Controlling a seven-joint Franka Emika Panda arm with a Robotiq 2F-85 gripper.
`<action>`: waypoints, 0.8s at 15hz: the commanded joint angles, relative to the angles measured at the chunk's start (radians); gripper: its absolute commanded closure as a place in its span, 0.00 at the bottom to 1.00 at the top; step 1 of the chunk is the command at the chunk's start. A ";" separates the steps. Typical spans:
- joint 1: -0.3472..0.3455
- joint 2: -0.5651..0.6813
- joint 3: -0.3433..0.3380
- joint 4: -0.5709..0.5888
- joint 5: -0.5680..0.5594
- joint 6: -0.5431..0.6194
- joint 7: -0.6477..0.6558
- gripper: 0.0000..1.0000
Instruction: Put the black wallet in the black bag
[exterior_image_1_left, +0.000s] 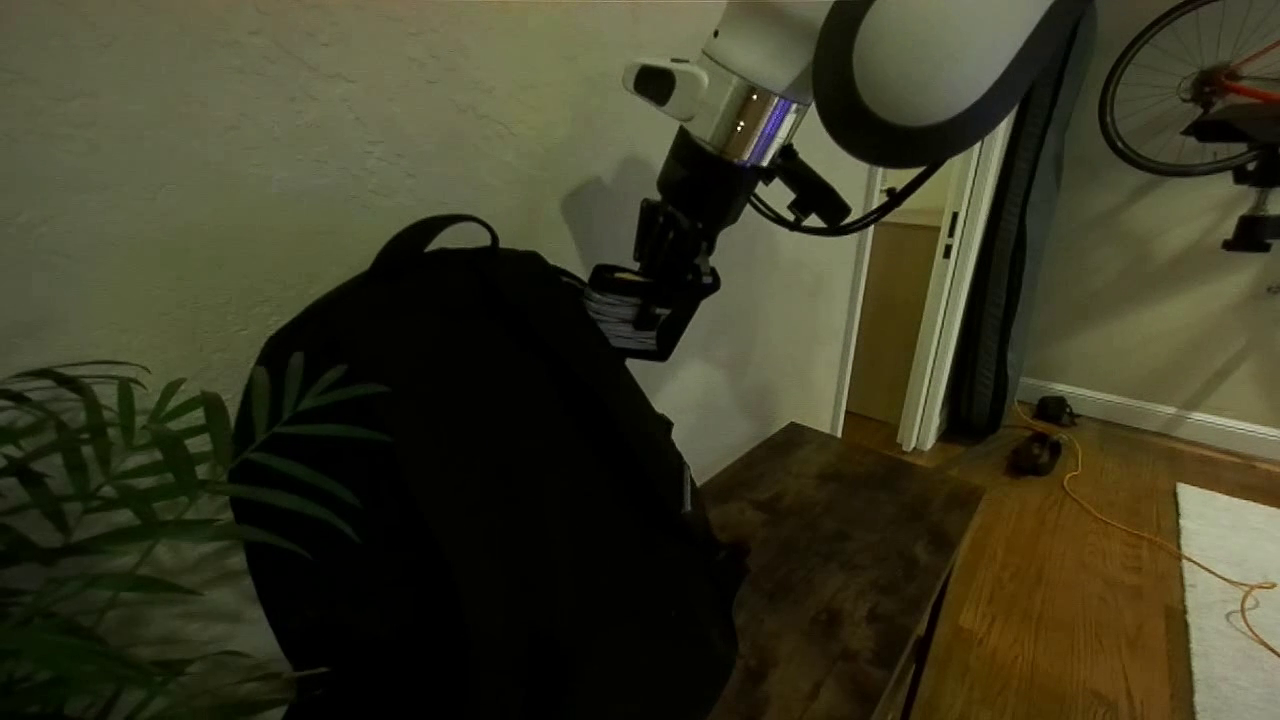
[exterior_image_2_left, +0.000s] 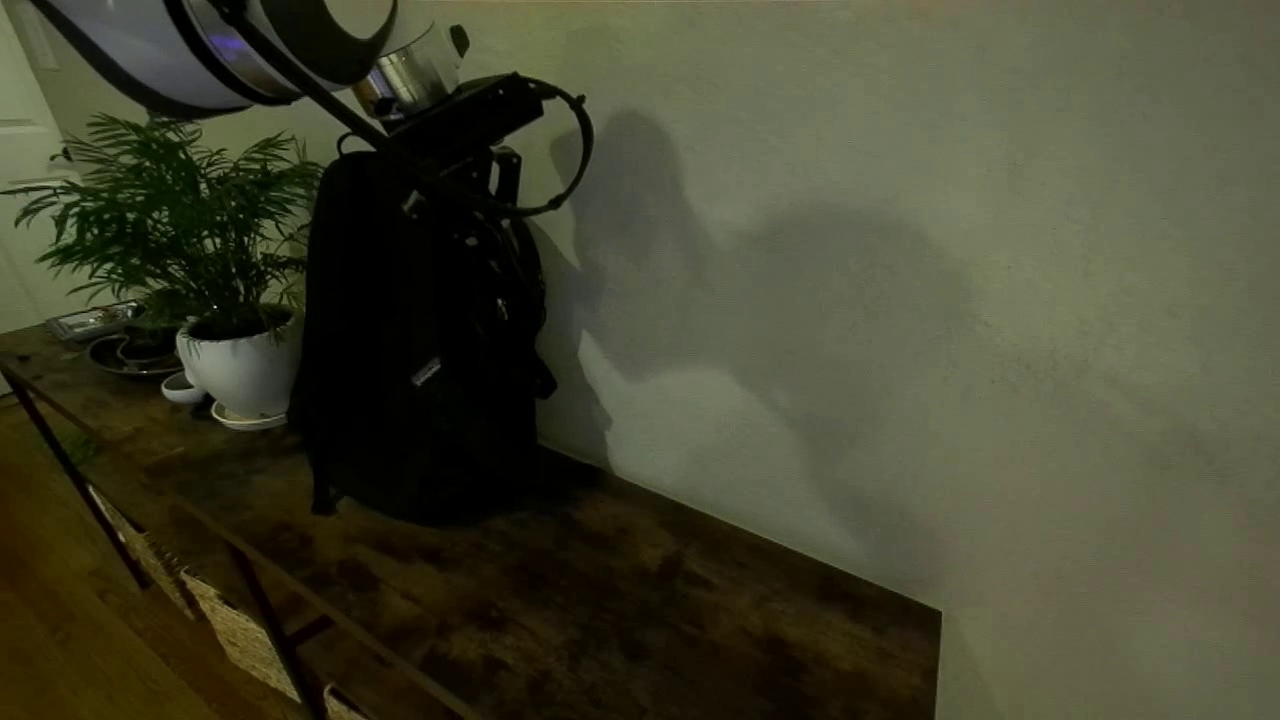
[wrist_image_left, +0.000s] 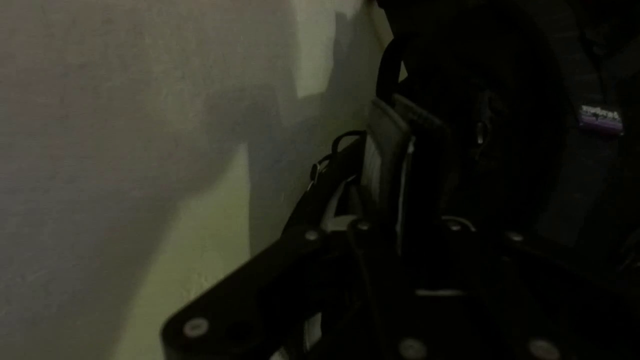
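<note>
Guiding the wallet (wrist_image_left: 387, 150) into the bag (exterior_image_1_left: 480, 450) looks to be the step in hand. The gripper (wrist_image_left: 405, 220) is tight on the wallet and holds it well above the table (exterior_image_1_left: 850, 530), by the right upper edge of the bag in an exterior view; whether wallet and bag touch, I cannot tell. The bag stands upright near the wall (exterior_image_1_left: 250, 150), and its mouth is too dark to make out.

To do this well, find the opening first, and turn the wallet so a narrow edge leads. Come down slowly, clear of the handle (exterior_image_1_left: 405, 238) and the wall. In the wrist view the wallet's covers seem slightly parted at the far end, so a loose flap could snag on the rim; if it folds back, lift rather than push. Let go only once most of the wallet is below the rim, and open just enough to free it, since spreading wide might hook the bag.
</note>
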 joint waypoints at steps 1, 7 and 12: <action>-0.009 -0.002 0.042 0.027 0.054 0.006 -0.030 0.95; -0.022 0.011 0.102 0.061 0.139 0.018 -0.058 0.95; -0.072 0.092 0.191 0.092 0.283 0.047 -0.163 0.95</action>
